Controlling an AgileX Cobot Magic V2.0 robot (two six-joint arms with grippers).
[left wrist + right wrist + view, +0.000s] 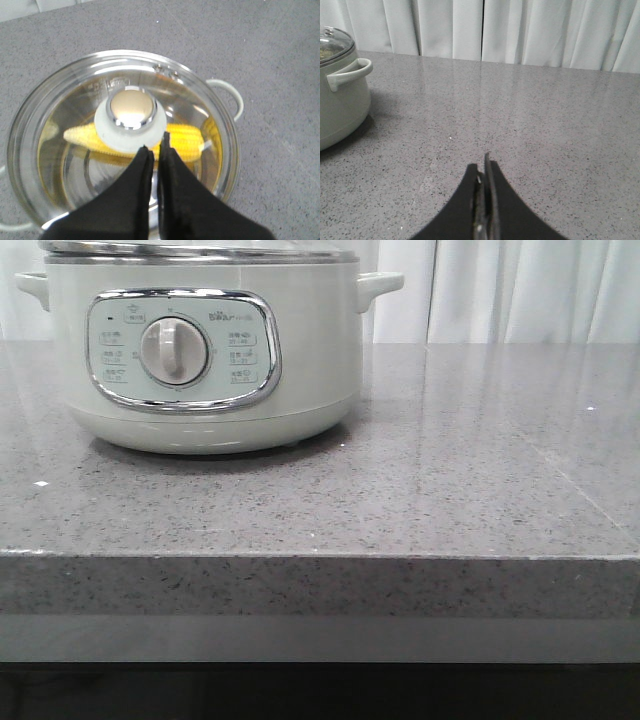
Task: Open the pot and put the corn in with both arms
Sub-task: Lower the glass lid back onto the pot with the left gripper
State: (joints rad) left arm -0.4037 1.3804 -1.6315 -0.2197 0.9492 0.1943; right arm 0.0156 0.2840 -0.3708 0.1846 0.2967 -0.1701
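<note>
1. Corn (185,139) lies inside the pot (200,350), under its glass lid (65,120).
2. Left gripper (155,150) hangs over the lid, fingers nearly together, empty.
3. Right gripper (484,172) beside the pot, pinched closed, empty.
4. Lid looks slick, breakable; grab the knob (131,109).

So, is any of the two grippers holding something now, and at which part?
Nothing is held. The left gripper is shut and empty above the glass lid; the right gripper is shut over the bare countertop.
</note>
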